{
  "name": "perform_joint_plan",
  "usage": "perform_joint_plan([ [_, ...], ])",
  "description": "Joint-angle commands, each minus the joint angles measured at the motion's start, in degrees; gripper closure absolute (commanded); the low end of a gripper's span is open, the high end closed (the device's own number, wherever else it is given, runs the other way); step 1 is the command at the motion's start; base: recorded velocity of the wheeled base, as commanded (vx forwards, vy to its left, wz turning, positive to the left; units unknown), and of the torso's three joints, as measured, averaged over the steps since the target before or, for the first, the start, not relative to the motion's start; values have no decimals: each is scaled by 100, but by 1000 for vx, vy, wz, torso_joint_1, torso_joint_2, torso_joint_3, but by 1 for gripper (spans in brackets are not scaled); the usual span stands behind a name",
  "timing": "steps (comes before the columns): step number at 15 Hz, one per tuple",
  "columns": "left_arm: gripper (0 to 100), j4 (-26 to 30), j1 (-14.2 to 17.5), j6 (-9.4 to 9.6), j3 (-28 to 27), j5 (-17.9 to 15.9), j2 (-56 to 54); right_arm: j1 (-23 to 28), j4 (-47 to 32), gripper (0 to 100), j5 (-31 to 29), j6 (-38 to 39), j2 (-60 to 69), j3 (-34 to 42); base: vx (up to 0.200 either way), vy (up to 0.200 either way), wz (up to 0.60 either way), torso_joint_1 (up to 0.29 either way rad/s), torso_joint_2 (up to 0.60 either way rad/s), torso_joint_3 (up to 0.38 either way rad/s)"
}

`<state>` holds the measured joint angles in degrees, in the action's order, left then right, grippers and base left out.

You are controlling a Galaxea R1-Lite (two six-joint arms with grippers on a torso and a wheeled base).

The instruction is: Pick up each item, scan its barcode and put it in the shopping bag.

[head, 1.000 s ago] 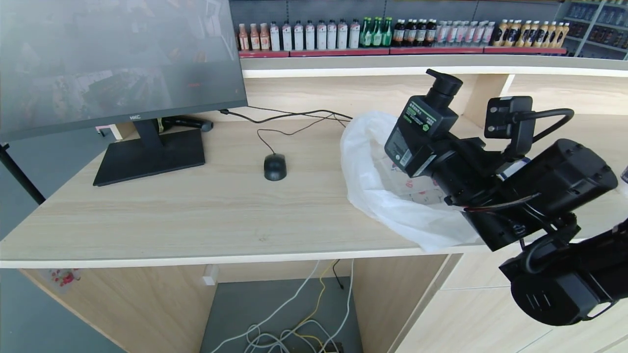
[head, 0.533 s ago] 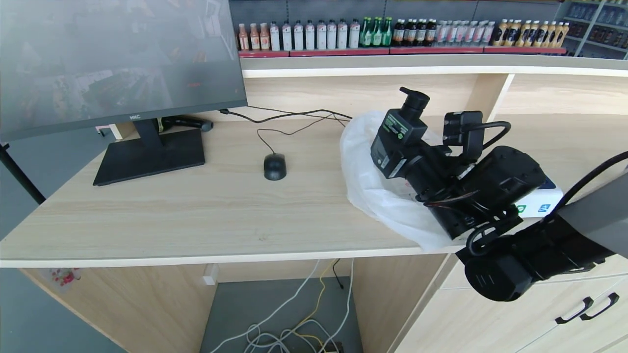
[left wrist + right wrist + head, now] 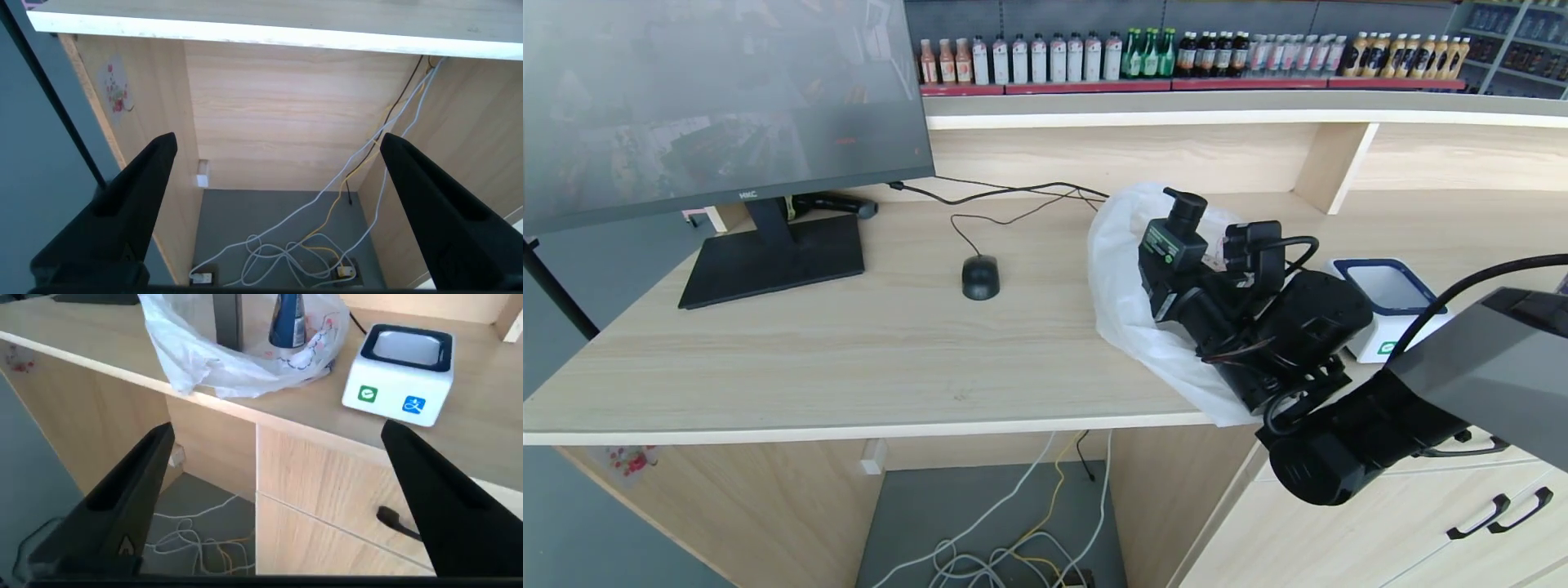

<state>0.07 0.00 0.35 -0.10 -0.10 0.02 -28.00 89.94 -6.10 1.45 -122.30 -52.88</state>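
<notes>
A black pump bottle (image 3: 1170,245) with a green-and-white label is tilted over the mouth of the white plastic shopping bag (image 3: 1123,318) at the counter's right. My right gripper (image 3: 1178,286) is shut on its lower body, and the arm comes in from the lower right. In the right wrist view the shopping bag (image 3: 204,351) holds a blue bottle (image 3: 288,318) and a dark upright item (image 3: 227,318). The white barcode scanner (image 3: 1390,304) stands just right of the bag. My left gripper (image 3: 278,204) hangs open and empty below the counter edge.
A monitor (image 3: 719,98) on a black stand and a black mouse (image 3: 980,278) with trailing cables occupy the counter's left and middle. A raised ledge runs along the back. Loose cables (image 3: 302,245) lie on the floor under the counter. Drawers with black handles (image 3: 1499,513) sit at the lower right.
My right arm has carried the black bottle down and left, still over the bag's mouth. The scanner has come into sight behind it.
</notes>
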Motion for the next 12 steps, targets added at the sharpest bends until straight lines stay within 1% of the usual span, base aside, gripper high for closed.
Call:
perform_joint_plan([
  [1,0,1,0,0,1,1,-2,-4,6,100,3,-4,-66,6,0,0,0,0,0,0],
  [12,0,-7,0,0,1,1,-2,-65,6,100,12,-66,-189,50,0,0,0,0,0,0],
])
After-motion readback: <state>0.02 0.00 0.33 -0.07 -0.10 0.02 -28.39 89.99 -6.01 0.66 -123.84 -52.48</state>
